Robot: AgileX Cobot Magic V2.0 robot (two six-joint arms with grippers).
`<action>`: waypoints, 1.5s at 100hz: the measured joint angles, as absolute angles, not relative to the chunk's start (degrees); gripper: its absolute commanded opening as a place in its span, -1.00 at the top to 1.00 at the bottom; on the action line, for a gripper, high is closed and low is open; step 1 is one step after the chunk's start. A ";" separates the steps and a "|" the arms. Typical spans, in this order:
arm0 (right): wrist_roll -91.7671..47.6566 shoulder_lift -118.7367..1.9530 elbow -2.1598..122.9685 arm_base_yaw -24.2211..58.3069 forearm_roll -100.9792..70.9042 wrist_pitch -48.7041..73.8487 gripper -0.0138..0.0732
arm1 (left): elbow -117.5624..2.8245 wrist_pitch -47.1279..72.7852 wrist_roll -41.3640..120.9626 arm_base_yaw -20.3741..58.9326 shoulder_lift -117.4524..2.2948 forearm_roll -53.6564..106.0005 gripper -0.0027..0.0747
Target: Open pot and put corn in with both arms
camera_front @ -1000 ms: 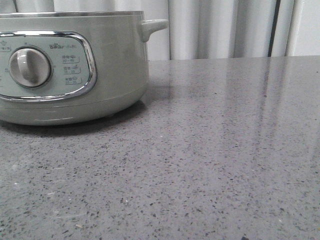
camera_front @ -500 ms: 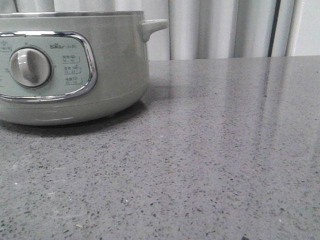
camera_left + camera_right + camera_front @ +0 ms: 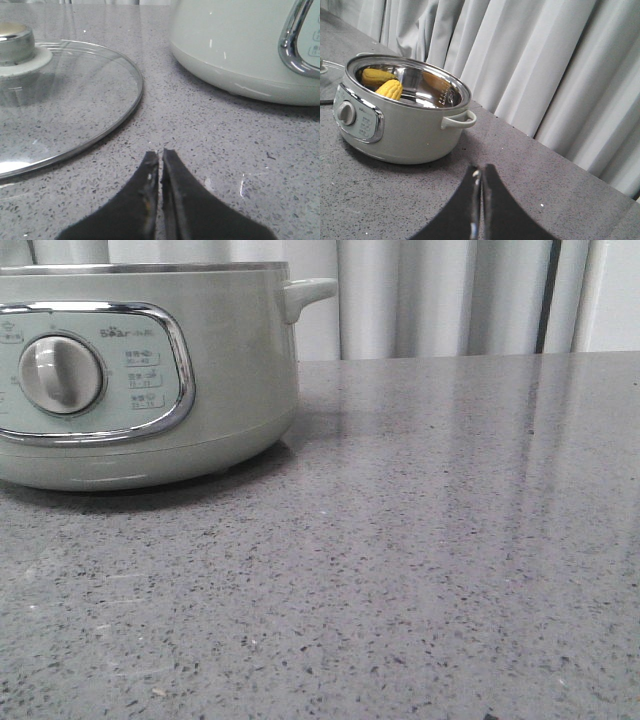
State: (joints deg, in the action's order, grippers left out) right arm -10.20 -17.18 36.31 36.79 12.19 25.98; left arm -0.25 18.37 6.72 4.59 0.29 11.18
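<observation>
The pale grey-green pot (image 3: 140, 380) stands at the front view's left, with chrome-framed panel and knob (image 3: 60, 375). In the right wrist view the pot (image 3: 405, 125) is open and the yellow corn (image 3: 389, 90) lies inside its steel bowl, mirrored on the wall. Its glass lid (image 3: 60, 100) with a knob (image 3: 15, 42) lies flat on the counter beside the pot (image 3: 235, 45) in the left wrist view. My left gripper (image 3: 160, 152) is shut and empty, low over the counter between lid and pot. My right gripper (image 3: 480, 169) is shut and empty, away from the pot's side handle (image 3: 462, 119).
The speckled grey counter (image 3: 450, 540) stretches to the right of the pot. Pale curtains (image 3: 530, 60) hang behind the counter's far edge. Neither arm shows in the front view.
</observation>
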 measured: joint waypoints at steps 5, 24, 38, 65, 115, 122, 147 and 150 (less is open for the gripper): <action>-10.20 -17.18 36.31 36.79 12.19 25.98 0.83 | -0.25 18.37 6.72 4.59 0.29 11.18 0.98; -10.20 -17.18 36.31 36.79 12.19 25.98 0.83 | -0.25 18.37 6.62 4.59 0.29 11.18 0.98; -10.20 -17.09 36.10 36.79 12.19 25.90 0.83 | -0.25 18.37 6.62 4.59 0.29 11.18 0.98; -10.20 -15.66 29.58 34.29 11.52 23.20 0.83 | -0.25 18.37 6.62 4.59 0.29 11.18 0.98; -10.20 0.18 1.22 3.60 -2.42 18.54 0.83 | -0.25 18.37 6.62 4.59 0.29 11.18 0.98; -10.20 0.41 -0.53 2.21 -2.84 18.11 0.83 | -0.25 18.37 6.62 4.59 0.29 11.18 0.98; -10.20 0.55 -0.53 1.53 -3.21 18.62 0.83 | -0.25 18.37 6.62 4.59 0.29 11.18 0.98; -10.20 0.55 -0.53 1.53 -3.21 18.62 0.83 | -0.25 18.37 6.62 4.59 0.29 11.18 0.98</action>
